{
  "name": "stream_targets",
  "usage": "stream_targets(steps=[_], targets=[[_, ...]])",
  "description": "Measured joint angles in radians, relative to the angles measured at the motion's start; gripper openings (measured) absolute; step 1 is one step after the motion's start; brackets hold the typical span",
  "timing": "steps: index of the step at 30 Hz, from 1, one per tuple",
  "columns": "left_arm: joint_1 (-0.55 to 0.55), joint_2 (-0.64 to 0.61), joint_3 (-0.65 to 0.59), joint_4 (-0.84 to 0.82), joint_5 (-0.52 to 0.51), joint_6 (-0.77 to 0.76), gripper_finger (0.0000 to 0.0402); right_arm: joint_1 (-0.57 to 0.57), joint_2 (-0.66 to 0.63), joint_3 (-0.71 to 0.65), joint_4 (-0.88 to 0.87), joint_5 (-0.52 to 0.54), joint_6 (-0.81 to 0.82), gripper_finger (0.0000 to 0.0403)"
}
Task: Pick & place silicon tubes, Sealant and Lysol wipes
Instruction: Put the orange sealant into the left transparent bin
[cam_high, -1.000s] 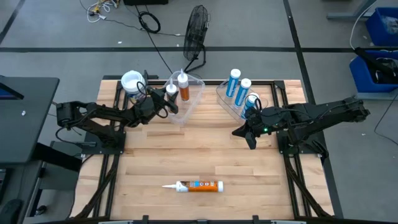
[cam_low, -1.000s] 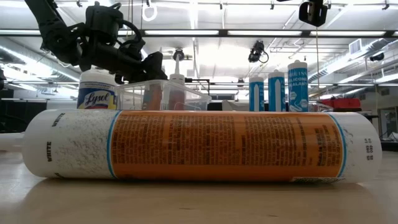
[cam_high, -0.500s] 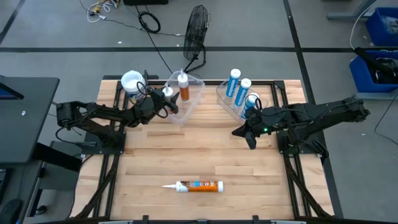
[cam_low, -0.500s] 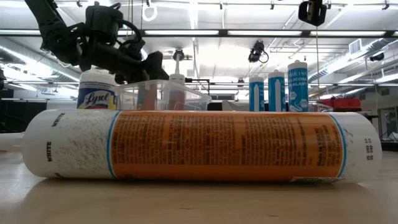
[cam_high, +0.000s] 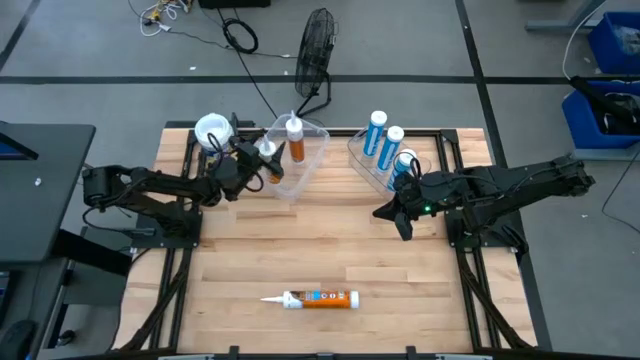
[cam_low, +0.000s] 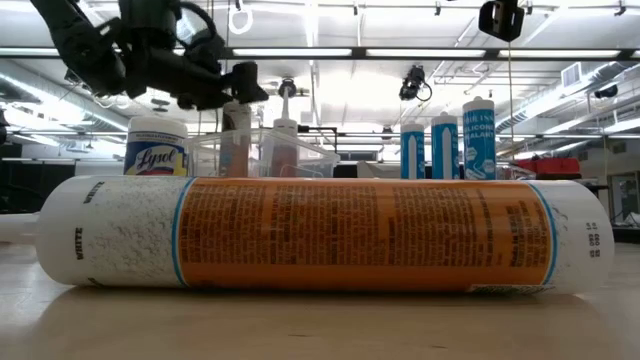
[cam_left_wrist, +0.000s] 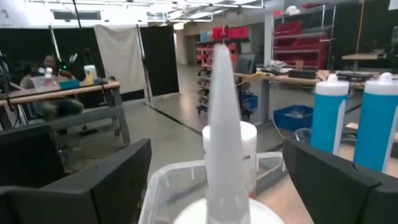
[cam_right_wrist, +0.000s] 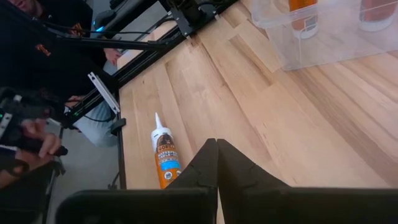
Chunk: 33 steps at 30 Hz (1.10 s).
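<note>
An orange-and-white tube (cam_high: 322, 298) lies on its side near the table's front edge. Two orange tubes (cam_high: 268, 151) (cam_high: 294, 135) stand upright in the left clear bin (cam_high: 303, 168), nozzles up. The white Lysol wipes canister (cam_high: 211, 130) stands at the far left. Three blue tubes (cam_high: 378, 130) stand in the right clear bin (cam_high: 362, 158). My left gripper (cam_high: 255, 161) is open at the left bin; its fingers stand on either side of the nearer tube's white nozzle (cam_left_wrist: 221, 124) without touching it. My right gripper (cam_high: 385, 213) hovers shut over the table's middle right.
A black fan (cam_high: 316, 45) and cables lie on the floor beyond the table's far edge. Black frame rails (cam_high: 180, 270) run along both sides of the table. Bare wood spreads between the bins and the lying tube. People show at the table's side in the right wrist view.
My left gripper has opened wider around the nearer orange tube's nozzle and has risen a little. The tube stays standing upright in the left bin.
</note>
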Motion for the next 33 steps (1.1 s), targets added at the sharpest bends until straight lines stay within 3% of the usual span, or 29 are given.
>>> stream_targets(steps=[11, 18, 25, 33], targets=[[-0.027, -0.199, 0.000, 0.011, -0.019, 0.114, 0.0369, 0.000, 0.000, 0.000, 0.010, -0.001, -0.052, 0.0003], [-0.193, -0.348, 0.116, -0.033, -0.015, 0.257, 0.0369, 0.000, 0.000, 0.000, 0.034, -0.002, -0.105, 0.0003], [-0.454, -0.374, 0.405, -0.427, -0.138, 0.357, 0.0369, 0.001, 0.000, 0.000, 0.038, -0.002, -0.177, 0.0003], [-0.695, -0.276, 0.734, -1.036, -0.190, 0.012, 0.0364, 0.003, 0.000, 0.000, 0.043, -0.041, -0.201, 0.0003]])
